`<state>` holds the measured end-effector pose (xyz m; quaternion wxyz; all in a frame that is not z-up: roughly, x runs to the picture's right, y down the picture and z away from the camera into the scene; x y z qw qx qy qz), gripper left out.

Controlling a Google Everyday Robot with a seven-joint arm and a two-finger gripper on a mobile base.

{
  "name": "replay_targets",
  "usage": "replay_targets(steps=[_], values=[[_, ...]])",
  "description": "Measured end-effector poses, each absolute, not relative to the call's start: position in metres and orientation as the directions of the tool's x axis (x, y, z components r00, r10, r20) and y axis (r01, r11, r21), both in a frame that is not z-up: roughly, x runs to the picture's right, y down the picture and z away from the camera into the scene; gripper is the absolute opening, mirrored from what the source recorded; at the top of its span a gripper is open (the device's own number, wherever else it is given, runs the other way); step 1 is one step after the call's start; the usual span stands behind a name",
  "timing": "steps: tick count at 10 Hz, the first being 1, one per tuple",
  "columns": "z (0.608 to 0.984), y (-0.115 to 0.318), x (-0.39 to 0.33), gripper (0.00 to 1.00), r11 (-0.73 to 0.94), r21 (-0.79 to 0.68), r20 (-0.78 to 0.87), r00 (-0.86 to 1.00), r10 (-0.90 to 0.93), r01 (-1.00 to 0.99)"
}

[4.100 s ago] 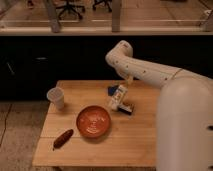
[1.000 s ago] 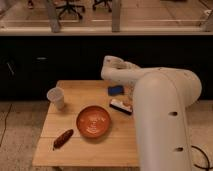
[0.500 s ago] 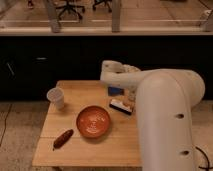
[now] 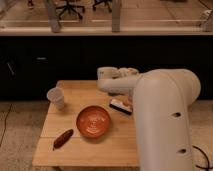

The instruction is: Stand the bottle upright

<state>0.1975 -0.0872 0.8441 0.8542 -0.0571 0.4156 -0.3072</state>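
The claw [image 4: 126, 98] hangs over the back right of the bench [image 4: 75, 150], well above the flat block [image 4: 120, 106]. The robot's own arm [image 4: 160, 110] screens it, so I cannot tell whether it grips anything. The bottle is out of sight, probably behind that arm. The bowl [image 4: 93, 121] and the cup [image 4: 56, 97] sit well clear.

Wooden table [image 4: 75, 147] on pale floor [image 4: 19, 142], dark cabinets [image 4: 55, 60] behind, glass partition [image 4: 155, 12] above, office chairs [image 4: 71, 7] beyond, end effector hidden behind arm [image 4: 162, 100].

Wooden table [image 4: 75, 150], white paper cup [image 4: 56, 96] at left edge, orange bowl [image 4: 93, 121] mid-table, brown oblong item [image 4: 63, 138] front-left, white-and-dark block [image 4: 120, 106]
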Motion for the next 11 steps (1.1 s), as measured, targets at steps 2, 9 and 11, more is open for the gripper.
replay_targets(steps=[2, 9, 11], values=[[0.8438, -0.084, 0.1954, 0.03, 0.804, -0.347, -0.674, 0.467, -0.572, 0.483], [0.8427, -0.0817, 0.1951, 0.03, 0.806, -0.345, -0.668, 0.478, -0.571, 0.481], [0.8428, -0.0816, 0.1944, 0.03, 0.804, -0.346, -0.666, 0.477, -0.573, 0.483]])
